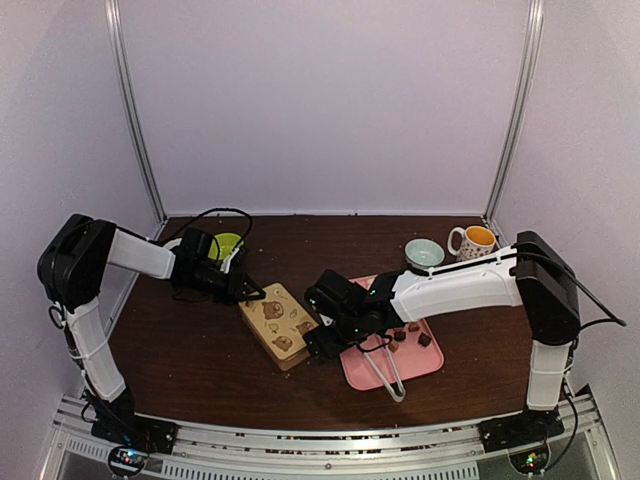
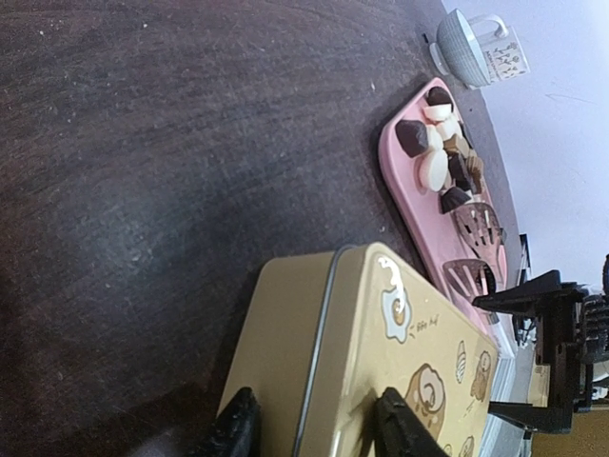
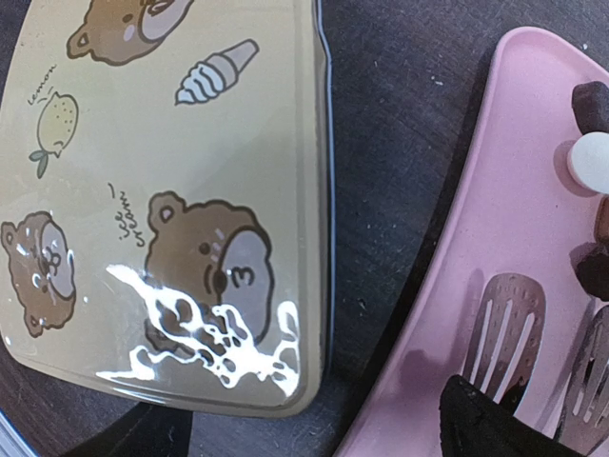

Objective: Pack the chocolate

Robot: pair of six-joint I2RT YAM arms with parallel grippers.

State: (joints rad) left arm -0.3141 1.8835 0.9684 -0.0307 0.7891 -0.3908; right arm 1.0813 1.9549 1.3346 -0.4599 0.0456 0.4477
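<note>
My chocolate (image 2: 442, 152) is a little heap of bite-size bits on the pink tray (image 2: 400, 205), over on my right side of the table. Some bits are dark brown, some are light brown like caramel, and some are creamy white. They are blocky or round lumps. They lie loose, close together and mostly touching, near one end of the tray.
</note>
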